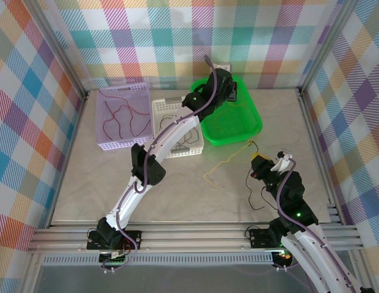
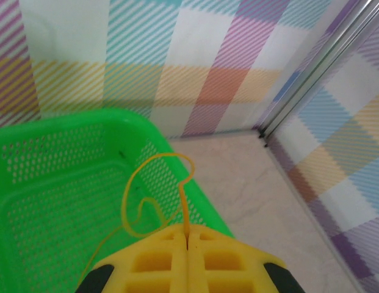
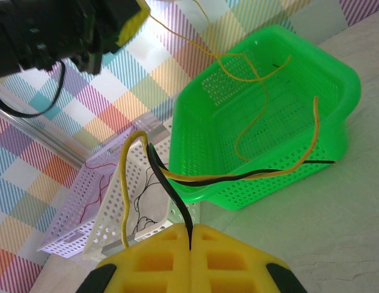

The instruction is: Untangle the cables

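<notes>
Our left jaws pinch a yellow cable (image 2: 184,204) above the green basket (image 2: 67,119) by the tabletop's (image 1: 177,189) far edge, our right jaws clamp a black cable (image 3: 174,196) toward the near right corner, so pulling apart could cinch their crossing into a knot

Robot test cell in a lab, not a lived-in room. Evidence: the work space is boxed in by an aluminium frame (image 1: 195,235), with plaid-printed panels (image 1: 177,36) behind and at both sides, like a staged backdrop. Left arm (image 1: 152,159) and right arm (image 1: 293,207) are bolted at the near rail of a pale table (image 1: 97,177). Props are sorted plainly: lilac basket (image 1: 122,90), white basket (image 1: 168,101), green basket (image 1: 256,113), thin cables (image 3: 238,177).
</notes>
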Motion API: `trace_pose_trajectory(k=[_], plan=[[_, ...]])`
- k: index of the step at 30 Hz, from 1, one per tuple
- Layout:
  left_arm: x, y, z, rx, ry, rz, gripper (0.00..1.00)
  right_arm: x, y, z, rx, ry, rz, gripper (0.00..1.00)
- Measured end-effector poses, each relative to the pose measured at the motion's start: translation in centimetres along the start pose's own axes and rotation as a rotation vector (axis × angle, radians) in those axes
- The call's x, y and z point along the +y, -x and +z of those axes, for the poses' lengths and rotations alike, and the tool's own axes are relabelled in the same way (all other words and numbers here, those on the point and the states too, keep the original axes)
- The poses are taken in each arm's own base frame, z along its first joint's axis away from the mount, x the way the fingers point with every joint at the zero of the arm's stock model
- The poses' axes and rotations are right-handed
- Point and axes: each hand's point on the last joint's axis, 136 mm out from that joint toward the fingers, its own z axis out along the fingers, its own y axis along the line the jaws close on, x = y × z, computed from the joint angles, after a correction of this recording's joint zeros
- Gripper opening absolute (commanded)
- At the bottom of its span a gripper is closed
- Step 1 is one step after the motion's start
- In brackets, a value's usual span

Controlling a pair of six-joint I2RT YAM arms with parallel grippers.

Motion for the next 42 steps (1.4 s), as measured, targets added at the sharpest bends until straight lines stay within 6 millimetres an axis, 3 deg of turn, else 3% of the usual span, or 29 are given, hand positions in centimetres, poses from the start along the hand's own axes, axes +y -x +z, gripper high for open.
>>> trace_pose_trajectory(k=[9, 15, 26, 36, 42], plan=[[2.5, -6.4, 2.2, 0.152, 0.105, 0.014, 0.00, 0.0, 0.0, 0.0, 0.001, -0.001, 0.000, 0.00], [3.6, -8.9, 2.6, 0.211, 0.148, 0.016, 0.06, 0.0, 0.0, 0.0, 0.001, -0.001, 0.000, 0.00], [3.8, -9.7, 2.5, 0.236, 0.162, 0.016, 0.31, 0.0, 0.0, 0.0, 0.002, -0.002, 0.000, 0.00], [4.2, -10.0, 2.4, 0.252, 0.170, 0.030, 0.39, -0.2, -0.2, 0.2, 0.009, -0.008, -0.001, 0.00], [4.5, -12.1, 1.4, 0.341, 0.158, 0.032, 0.46, -0.3, -0.4, 0.3, 0.017, -0.014, -0.001, 0.00]])
